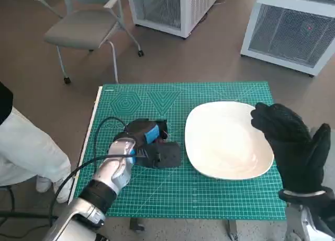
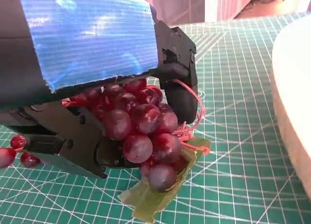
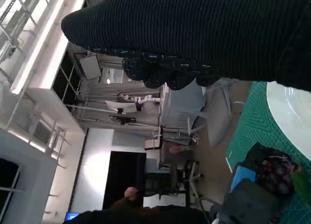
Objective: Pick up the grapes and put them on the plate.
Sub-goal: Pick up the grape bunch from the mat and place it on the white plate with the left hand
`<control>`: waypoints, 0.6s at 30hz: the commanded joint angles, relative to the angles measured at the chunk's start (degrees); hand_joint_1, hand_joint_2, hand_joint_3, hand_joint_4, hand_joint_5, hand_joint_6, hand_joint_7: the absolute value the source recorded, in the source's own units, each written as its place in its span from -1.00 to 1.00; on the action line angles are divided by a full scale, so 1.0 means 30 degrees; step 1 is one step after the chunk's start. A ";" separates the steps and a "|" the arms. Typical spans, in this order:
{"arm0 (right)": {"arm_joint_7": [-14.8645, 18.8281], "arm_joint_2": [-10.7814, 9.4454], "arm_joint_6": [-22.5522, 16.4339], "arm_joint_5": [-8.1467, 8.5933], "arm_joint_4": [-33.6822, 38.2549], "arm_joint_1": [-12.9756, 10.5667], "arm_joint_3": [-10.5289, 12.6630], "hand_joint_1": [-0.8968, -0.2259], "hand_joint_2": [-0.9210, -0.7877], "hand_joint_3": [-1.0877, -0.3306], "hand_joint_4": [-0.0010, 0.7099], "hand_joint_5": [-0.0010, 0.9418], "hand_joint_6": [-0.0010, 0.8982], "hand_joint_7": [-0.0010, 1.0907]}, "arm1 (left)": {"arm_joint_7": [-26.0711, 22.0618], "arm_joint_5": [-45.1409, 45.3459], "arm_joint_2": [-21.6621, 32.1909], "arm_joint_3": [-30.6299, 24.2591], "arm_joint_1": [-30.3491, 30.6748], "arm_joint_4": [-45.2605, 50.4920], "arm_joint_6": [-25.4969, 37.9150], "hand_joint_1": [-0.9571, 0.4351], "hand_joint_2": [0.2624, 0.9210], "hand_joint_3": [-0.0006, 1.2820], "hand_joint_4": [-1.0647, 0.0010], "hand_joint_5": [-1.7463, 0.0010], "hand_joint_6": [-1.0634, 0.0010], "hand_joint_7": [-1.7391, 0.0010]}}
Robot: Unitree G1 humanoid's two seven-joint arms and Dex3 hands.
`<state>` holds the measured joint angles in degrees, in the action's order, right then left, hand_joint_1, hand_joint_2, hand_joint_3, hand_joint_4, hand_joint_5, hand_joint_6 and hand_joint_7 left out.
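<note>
A bunch of dark red grapes [image 2: 141, 127] with a green leaf [image 2: 153, 197] lies on the green mat, and my left hand [image 2: 87, 34] grips it, black fingers [image 2: 182, 95] on both sides. The leaf touches the mat. In the head view the left hand [image 1: 149, 144] hides the bunch, just left of the white plate [image 1: 225, 141]. A couple of loose grapes [image 2: 17, 151] lie beside the hand. My gloved right hand [image 1: 293, 147] hangs over the plate's right edge with its fingers together and the thumb apart, holding nothing. The right wrist view shows the grapes [image 3: 274, 173] under the blue-taped hand [image 3: 243, 178].
The green cutting mat [image 1: 220, 199] covers the small table. A grey chair [image 1: 86, 24] and two white units [image 1: 172, 8] [image 1: 293, 32] stand on the floor beyond it. A person's leg in white [image 1: 26, 147] is close to the table's left side.
</note>
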<state>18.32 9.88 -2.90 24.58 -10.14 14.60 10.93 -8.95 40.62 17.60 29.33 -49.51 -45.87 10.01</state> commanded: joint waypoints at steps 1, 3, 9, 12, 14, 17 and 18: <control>0.0132 -0.0019 0.0088 0.0033 0.0311 -0.0116 -0.0026 0.61 -1.00 0.25 0.19 0.70 -0.50 0.80 | -0.0192 -0.0175 0.0411 -0.0353 0.0324 0.1230 -0.0001 0.38 0.92 -0.42 0.32 -0.72 0.30 -0.69; 0.0122 -0.0013 0.0096 0.0033 0.0300 -0.0105 -0.0020 0.61 -1.00 0.25 0.19 0.70 -0.50 0.80 | -0.0258 -0.0314 0.0511 -0.0532 0.0413 0.1748 -0.0016 0.38 0.96 -0.40 0.39 -0.77 0.38 -0.73; 0.0143 0.0000 0.0120 0.0079 0.0309 -0.0052 0.0021 0.61 -1.00 0.25 0.19 0.70 -0.50 0.80 | -0.0755 -0.0341 0.0818 -0.0876 0.0570 0.3680 0.0278 0.38 0.65 -0.21 0.26 -0.73 0.24 -0.69; 0.0139 -0.0008 0.0103 0.0069 0.0340 -0.0022 0.0034 0.60 -1.00 0.25 0.19 0.70 -0.50 0.80 | -0.1133 -0.0221 0.1046 -0.1049 0.0595 0.5122 0.0595 0.38 0.37 -0.04 0.19 -0.77 0.06 -0.58; 0.0130 -0.0018 0.0092 0.0056 0.0346 -0.0008 0.0034 0.60 -1.00 0.25 0.19 0.70 -0.50 0.80 | -0.1470 -0.0155 0.1210 -0.1237 0.0596 0.6316 0.0910 0.38 0.30 -0.02 0.18 -0.80 -0.06 -0.47; 0.0122 -0.0033 0.0086 0.0050 0.0351 0.0008 0.0031 0.60 -1.00 0.25 0.19 0.70 -0.50 0.80 | -0.2052 -0.0107 0.1447 -0.1734 0.0583 0.8675 0.1550 0.38 0.33 -0.11 0.05 -0.70 -0.11 -0.42; 0.0123 -0.0039 0.0081 0.0049 0.0355 0.0011 0.0029 0.60 -1.00 0.25 0.19 0.70 -0.50 0.80 | -0.2200 -0.0105 0.1508 -0.1919 0.0575 0.9429 0.1736 0.38 0.37 -0.18 0.00 -0.68 -0.17 -0.36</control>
<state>18.48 9.89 -2.94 24.59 -9.97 14.96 11.04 -14.04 40.01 20.99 25.58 -47.50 -24.97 13.68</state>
